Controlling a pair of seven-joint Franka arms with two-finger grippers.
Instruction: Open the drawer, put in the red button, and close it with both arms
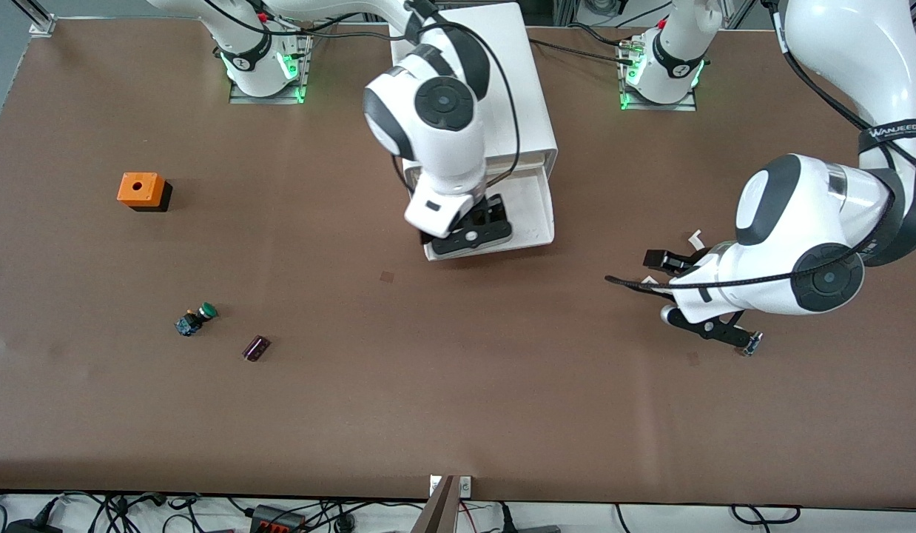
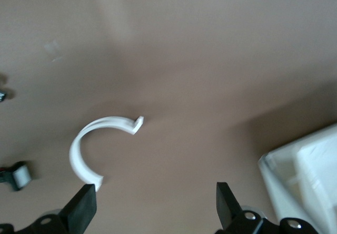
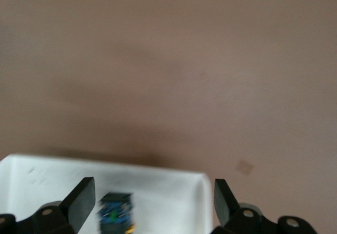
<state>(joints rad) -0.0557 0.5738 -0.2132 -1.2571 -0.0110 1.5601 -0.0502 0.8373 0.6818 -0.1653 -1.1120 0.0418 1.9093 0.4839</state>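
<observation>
The white cabinet (image 1: 502, 89) stands between the arm bases with its drawer (image 1: 538, 218) pulled open toward the front camera. My right gripper (image 1: 476, 226) hangs over the open drawer with its fingers wide apart. In the right wrist view, a black-and-blue button body (image 3: 116, 213) lies on the drawer floor (image 3: 168, 197) between the open fingers of the right gripper (image 3: 152, 194), touching neither; its cap is out of view. My left gripper (image 1: 661, 285) is open and empty, high over the table at the left arm's end.
A white curved clip (image 2: 87, 149) lies on the table by the left gripper (image 2: 155, 205). An orange cube with a hole (image 1: 141, 190), a green-capped button (image 1: 196, 319) and a small dark block (image 1: 256, 348) lie toward the right arm's end.
</observation>
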